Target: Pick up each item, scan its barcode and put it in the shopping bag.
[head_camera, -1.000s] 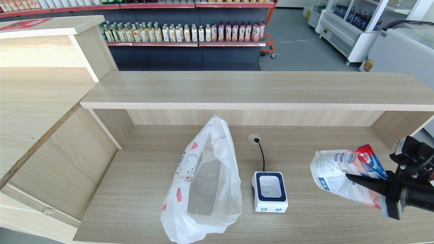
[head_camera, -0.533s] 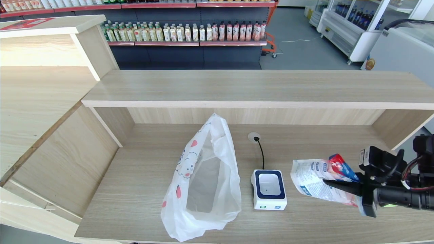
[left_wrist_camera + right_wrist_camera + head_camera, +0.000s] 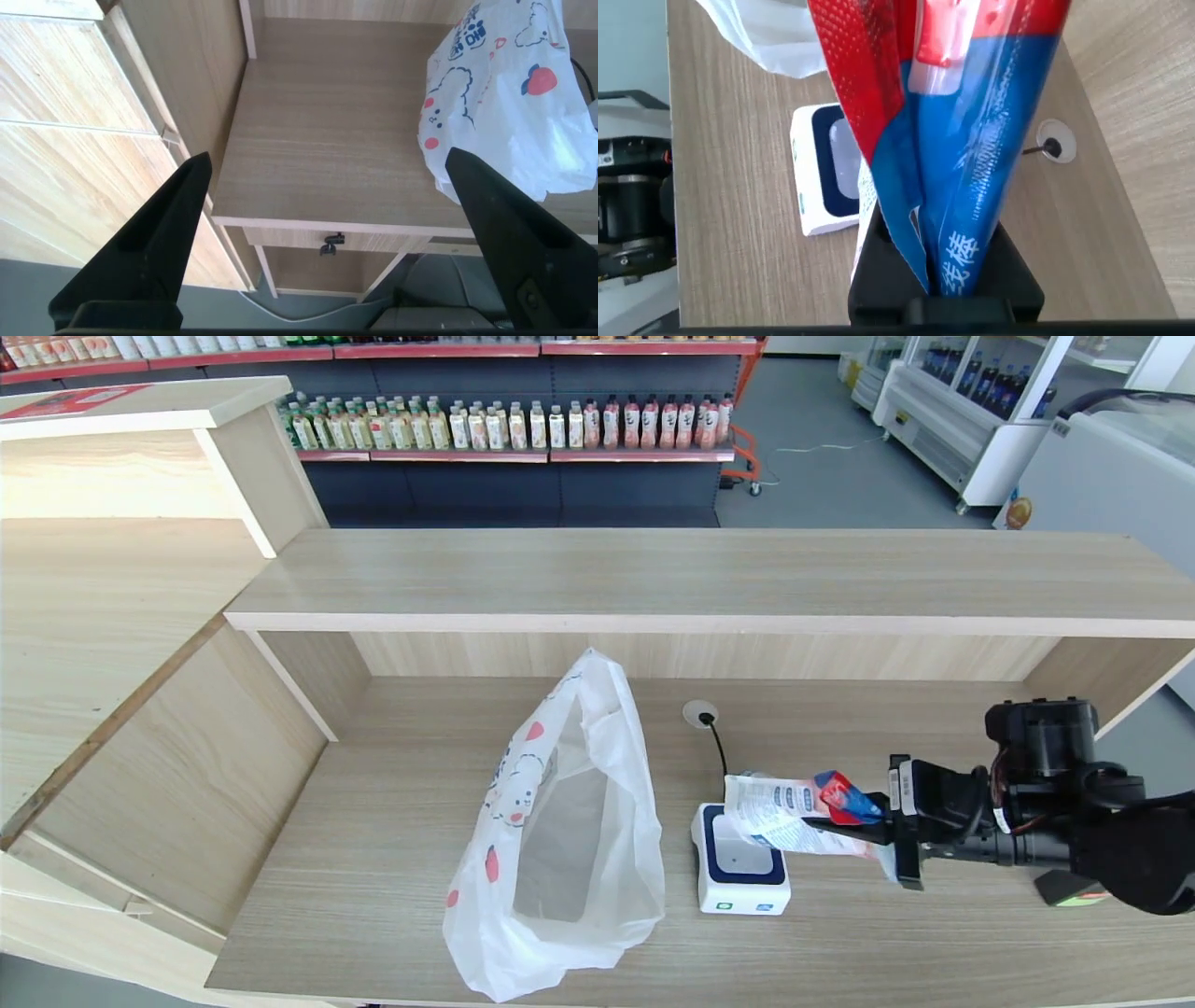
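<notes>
My right gripper (image 3: 848, 821) is shut on a white, blue and red pouch (image 3: 780, 807), which lies nearly flat in the air. The pouch's free end hangs over the window of the white and blue barcode scanner (image 3: 742, 887) on the counter. In the right wrist view the pouch (image 3: 971, 121) rises between the jaws, with the scanner (image 3: 827, 173) below it. A white shopping bag (image 3: 560, 840) with cartoon prints stands open just left of the scanner. My left gripper (image 3: 329, 161) is open with nothing in it, off the counter's front left edge, with the bag (image 3: 505, 103) beyond it.
The scanner's black cable runs back to a grommet hole (image 3: 700, 715) in the wooden counter (image 3: 373, 840). A raised shelf (image 3: 709, 579) spans the back and a side wall (image 3: 177, 784) closes the left. Bare counter lies left of the bag.
My right arm has carried the pouch leftward from the counter's right side to above the scanner, tilting it flatter. The head view shifted slightly at first. The bag and scanner stayed put.
</notes>
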{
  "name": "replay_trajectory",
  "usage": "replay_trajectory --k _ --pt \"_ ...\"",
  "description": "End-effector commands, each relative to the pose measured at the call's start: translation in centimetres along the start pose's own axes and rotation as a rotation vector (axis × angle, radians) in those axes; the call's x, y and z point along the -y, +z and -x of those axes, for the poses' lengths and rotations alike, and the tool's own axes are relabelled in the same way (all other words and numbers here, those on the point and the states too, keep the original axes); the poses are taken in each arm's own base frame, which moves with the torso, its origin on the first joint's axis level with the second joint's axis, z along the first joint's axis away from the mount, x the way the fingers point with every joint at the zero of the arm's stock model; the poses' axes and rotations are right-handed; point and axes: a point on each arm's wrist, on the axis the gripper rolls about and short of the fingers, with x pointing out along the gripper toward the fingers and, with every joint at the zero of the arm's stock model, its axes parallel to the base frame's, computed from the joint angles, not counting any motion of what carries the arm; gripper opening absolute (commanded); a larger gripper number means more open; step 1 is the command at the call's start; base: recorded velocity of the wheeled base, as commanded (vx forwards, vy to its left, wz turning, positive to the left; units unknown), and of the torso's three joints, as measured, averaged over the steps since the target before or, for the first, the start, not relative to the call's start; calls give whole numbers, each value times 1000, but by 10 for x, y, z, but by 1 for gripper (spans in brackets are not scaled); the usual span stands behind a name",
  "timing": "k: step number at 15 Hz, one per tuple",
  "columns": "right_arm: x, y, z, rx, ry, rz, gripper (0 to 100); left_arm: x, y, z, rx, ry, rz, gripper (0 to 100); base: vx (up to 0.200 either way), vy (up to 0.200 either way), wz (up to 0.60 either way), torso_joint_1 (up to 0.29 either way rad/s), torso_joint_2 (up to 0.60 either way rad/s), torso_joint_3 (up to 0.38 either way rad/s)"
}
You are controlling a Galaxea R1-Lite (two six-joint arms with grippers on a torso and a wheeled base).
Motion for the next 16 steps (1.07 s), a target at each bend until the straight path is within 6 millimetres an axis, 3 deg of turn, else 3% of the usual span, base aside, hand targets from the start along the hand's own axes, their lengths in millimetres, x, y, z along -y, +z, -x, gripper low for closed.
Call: replay_trajectory --k 1,6,16 --pt "-8 -11 -22 15 70 -25 0 0 0 0 0 1 0 100 0 0 0 0 0 0" --pt "-1 -11 -54 75 55 68 0 0 0 0 0 1 0 100 0 0 0 0 0 0" --pt "4 -11 -46 71 22 105 0 0 0 0 0 1 0 100 0 0 0 0 0 0"
